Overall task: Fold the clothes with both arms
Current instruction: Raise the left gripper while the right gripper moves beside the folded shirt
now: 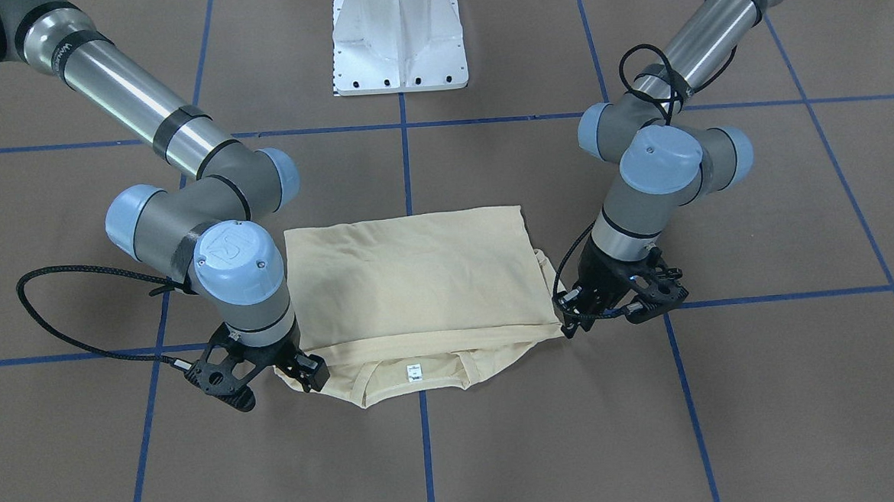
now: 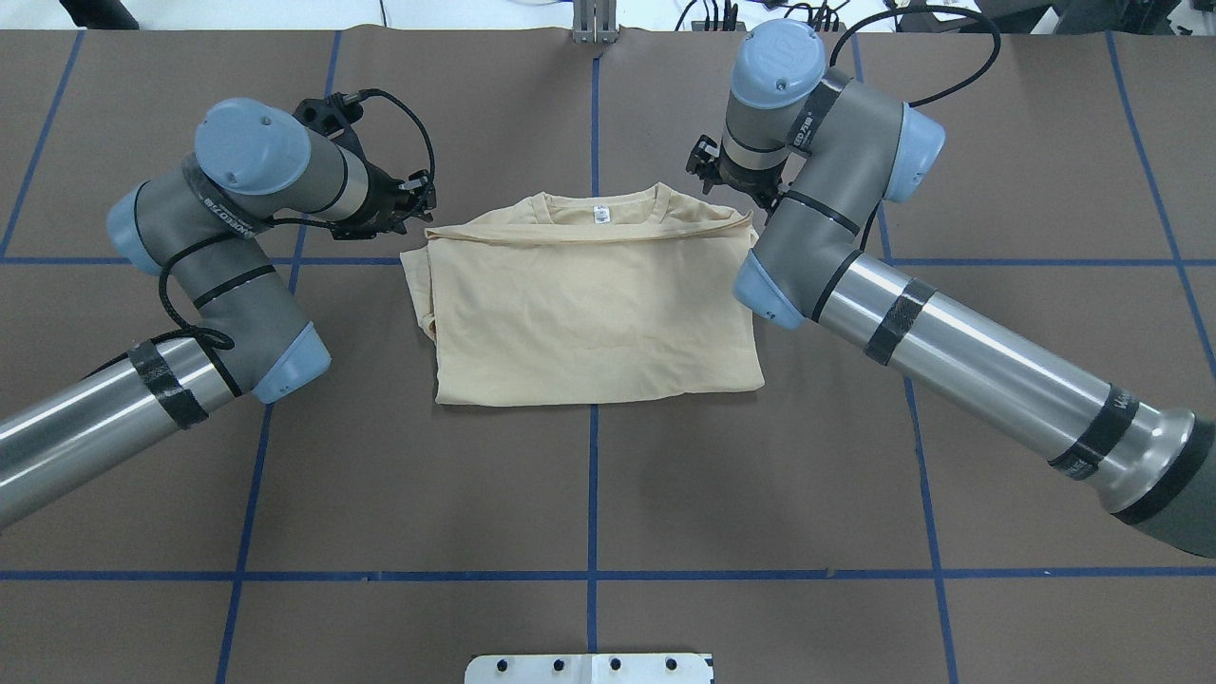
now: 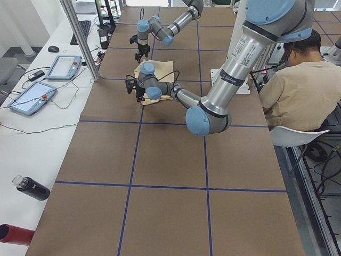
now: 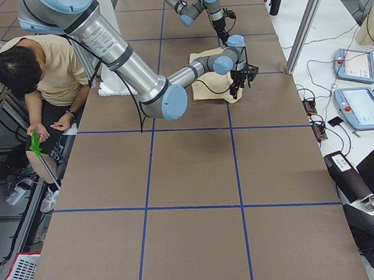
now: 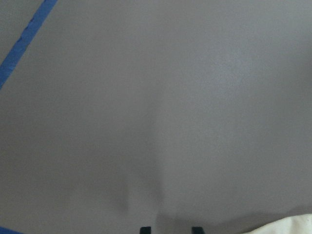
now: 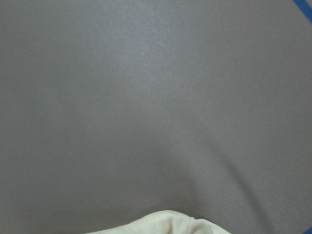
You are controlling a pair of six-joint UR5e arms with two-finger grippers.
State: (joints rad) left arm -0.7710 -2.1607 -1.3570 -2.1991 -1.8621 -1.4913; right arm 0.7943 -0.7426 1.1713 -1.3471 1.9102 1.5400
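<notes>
Garment: one cream long-sleeved T-shirt [image 2: 589,313], folded into a flat, oblong packet, clearly wider left to right.
Location: middle of the brown desk [image 2: 589,494], between the two arms, well away from all four corners.
Orientation: collar and small white neck label [image 2: 599,215] toward the desk edge farthest from the robot; doubled-over edge running left to right just short of the collar; print not visible.
Left tool [image 2: 418,201]: low at the packet's far left corner, just beside the cloth; black fingertips [image 5: 145,229] apart over bare desk, holding nothing.
Right tool [image 1: 270,383]: low at the far right corner, one finger against the cloth edge; fingers seemingly apart, nothing clamped, though absent from its own wrist view.
Key relation: shirt lying inward from each tool and back toward the robot's edge; neither arm clearly nearer, one far corner apiece.
Likely stage: fold laid down, cloth released.
Count: one shirt, two arms, two tools.
</notes>
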